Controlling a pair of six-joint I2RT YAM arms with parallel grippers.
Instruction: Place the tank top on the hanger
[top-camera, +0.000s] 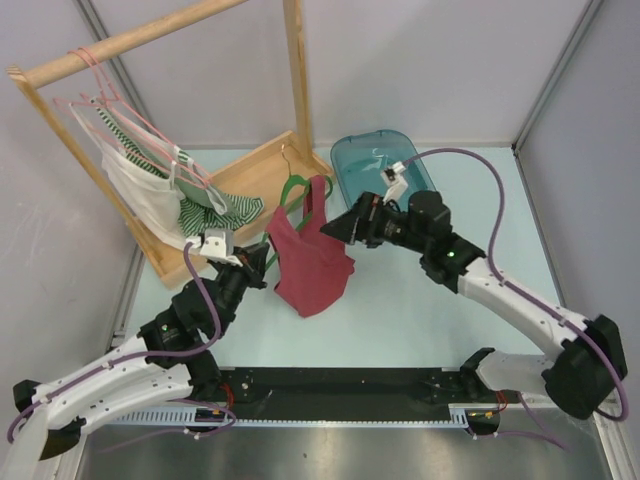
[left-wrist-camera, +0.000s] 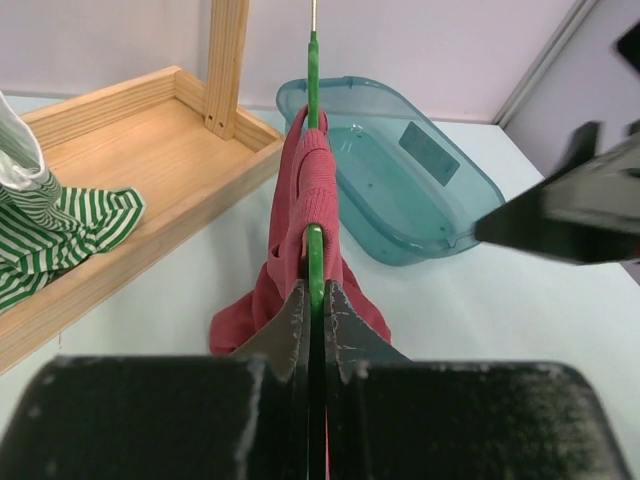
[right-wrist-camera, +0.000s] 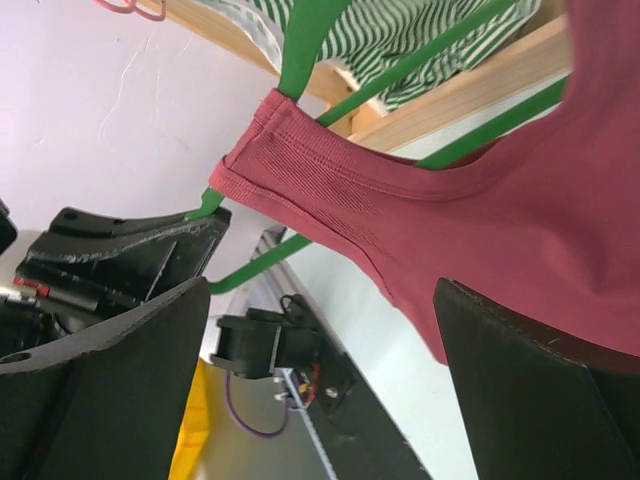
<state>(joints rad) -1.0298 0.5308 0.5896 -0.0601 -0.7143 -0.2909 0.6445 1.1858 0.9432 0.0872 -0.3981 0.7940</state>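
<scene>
Now we are mid-threading: our left tool clenches the green hanger, the red tank top drapes from it (near strap on), and our released right tool likely must seat the other strap.

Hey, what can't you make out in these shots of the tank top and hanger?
Top view: the tank top covers most of the hanger.
Left wrist view: hanger hook cut off by the top edge; the left pincer hides the top's hem.
Right wrist view: far strap lost past the right edge.
</scene>
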